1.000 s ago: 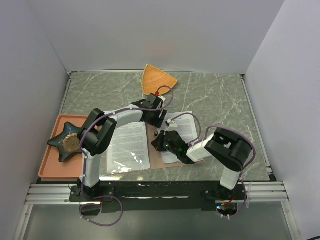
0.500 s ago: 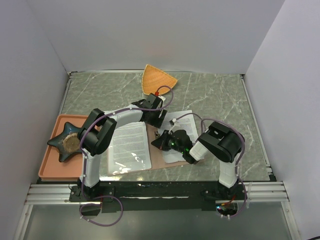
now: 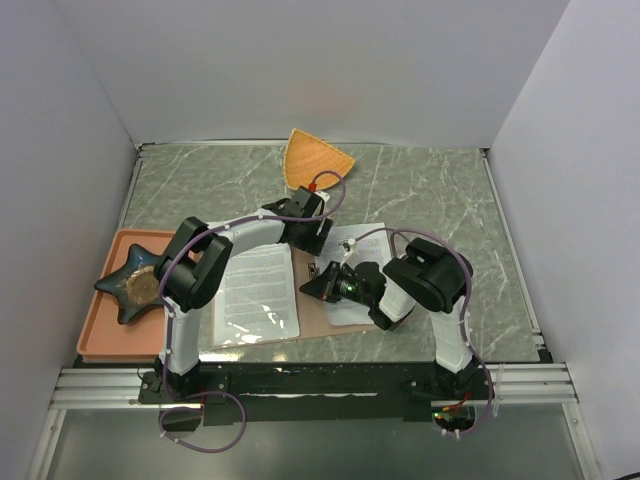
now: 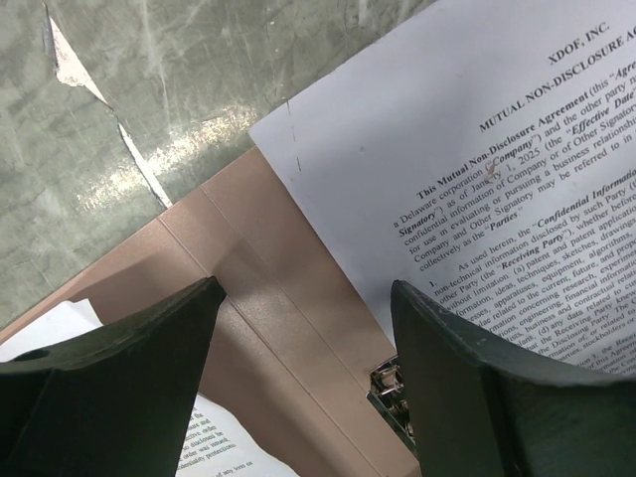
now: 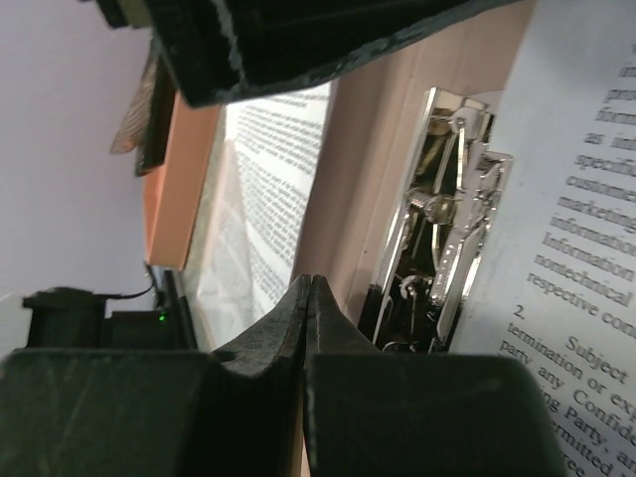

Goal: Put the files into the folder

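Closed right claw [image 5: 308,285] seemingly touches folder [image 5: 366,149] beside clip [image 5: 447,248].

White-and-black arms [image 3: 250,232] trail purple cables [image 3: 243,420] (a green light [image 3: 347,290] glows at the right wrist).

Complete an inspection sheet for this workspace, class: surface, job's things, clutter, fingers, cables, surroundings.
Surface: green marbled table.
Job's things: folder open flat; one of the files on its left side, another on its right, overhanging its edge; metal clip at the spine.
Clutter: salmon tray holding a dark star-shaped dish; orange fan-shaped dish at the far edge.
Fingers: left fingers open above the folder; right fingers shut beside the clip.
Cables: purple cables run along both arms and loop below the bases.
Surroundings: white walls on three sides.
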Controlling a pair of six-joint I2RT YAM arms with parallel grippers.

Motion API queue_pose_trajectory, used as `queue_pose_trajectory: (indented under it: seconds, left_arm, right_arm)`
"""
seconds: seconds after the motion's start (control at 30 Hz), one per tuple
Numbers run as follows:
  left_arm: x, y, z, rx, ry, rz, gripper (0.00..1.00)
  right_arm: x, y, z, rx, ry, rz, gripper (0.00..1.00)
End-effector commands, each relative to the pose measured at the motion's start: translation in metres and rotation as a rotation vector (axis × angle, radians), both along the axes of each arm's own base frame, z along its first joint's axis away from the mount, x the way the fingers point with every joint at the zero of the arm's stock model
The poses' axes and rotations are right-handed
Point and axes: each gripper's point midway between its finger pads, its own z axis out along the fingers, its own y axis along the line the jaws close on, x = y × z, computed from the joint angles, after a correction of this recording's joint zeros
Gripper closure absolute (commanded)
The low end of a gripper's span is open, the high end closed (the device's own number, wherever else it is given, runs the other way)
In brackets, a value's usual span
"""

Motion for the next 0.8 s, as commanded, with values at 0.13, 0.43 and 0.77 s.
queue_pose_trajectory:
  seconds: [0.13, 0.43, 0.77]
  left_arm:
    - [-0.071, 0.041, -0.065, 0.148, 0.318, 0.017, 0.23]
    - [-0.050, 0.022, -0.025, 0.084, 0.267, -0.004, 0.22]
    - [-0.010, 0.004, 0.067, -0.061, 0.142, -0.074, 0.18]
  right_arm:
    - [-0.041, -0.046, -0.086, -0.299, 0.242, 0.028, 1.00]
    - [0.001, -0.023, -0.015, -0.308, 0.031, 0.070, 0.90]
    - [0.015, -0.005, 0.053, -0.347, -0.111, 0.123, 0.60]
